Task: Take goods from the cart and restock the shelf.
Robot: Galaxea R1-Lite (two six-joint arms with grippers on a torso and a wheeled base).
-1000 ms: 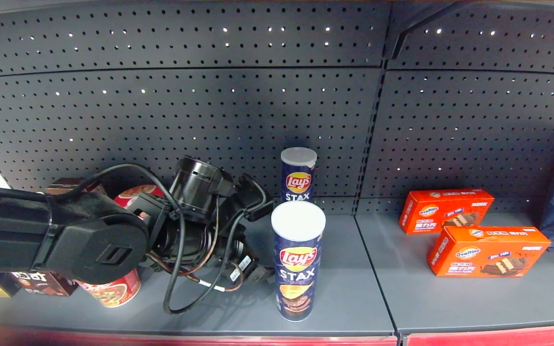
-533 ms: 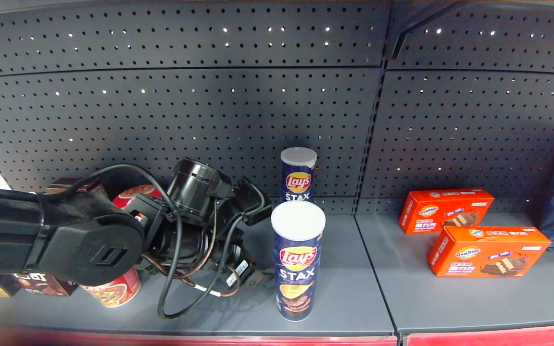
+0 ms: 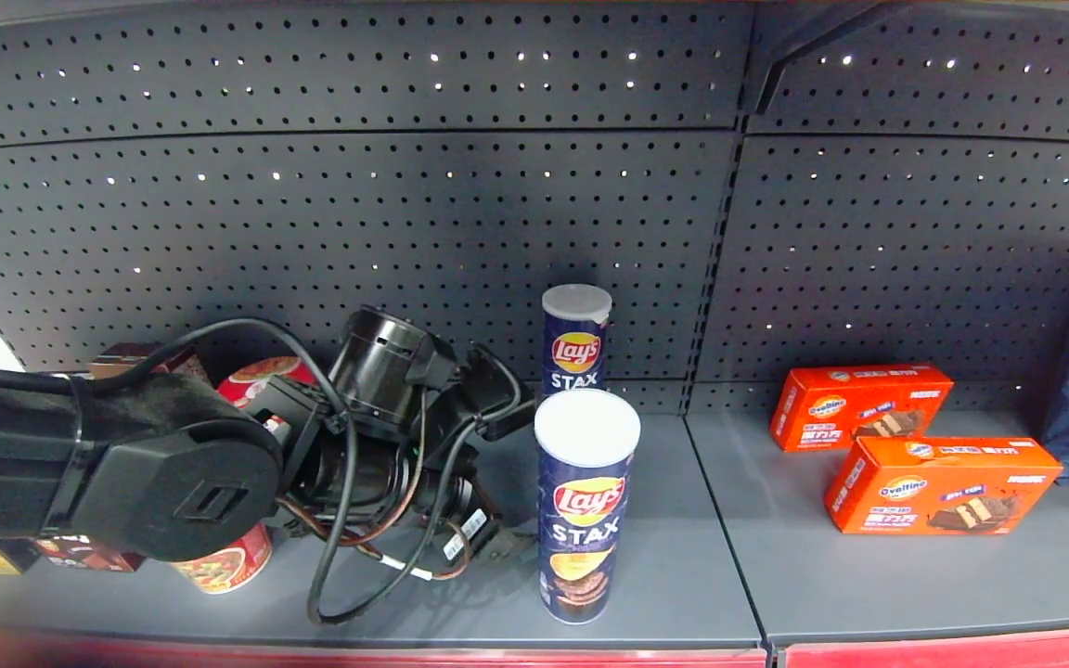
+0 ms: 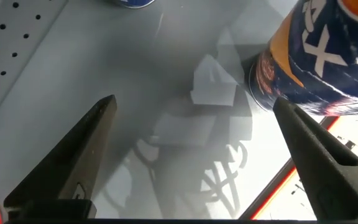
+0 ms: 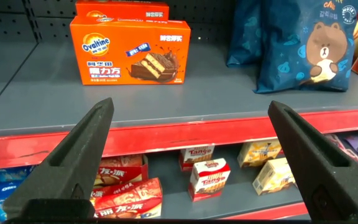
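Left end effector [image 4: 194,104], jaws wide open & empty, sits low just left of upright dark-blue cylindrical chip can w/ white lid [image 3: 581,520] at grey metal shelf [image 3: 664,566] front; can's axis vertical, left arm nearer.

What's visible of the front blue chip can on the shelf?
The tall dark-blue cylindrical chip can, cardboard by its look, has a flat white lid and a red-and-yellow logo above a chip picture. It stands upright near the front edge of the grey metal shelf, directly before a second identical can at the perforated back panel. The left gripper, fingers open, sits beside its base; contact cannot be told.
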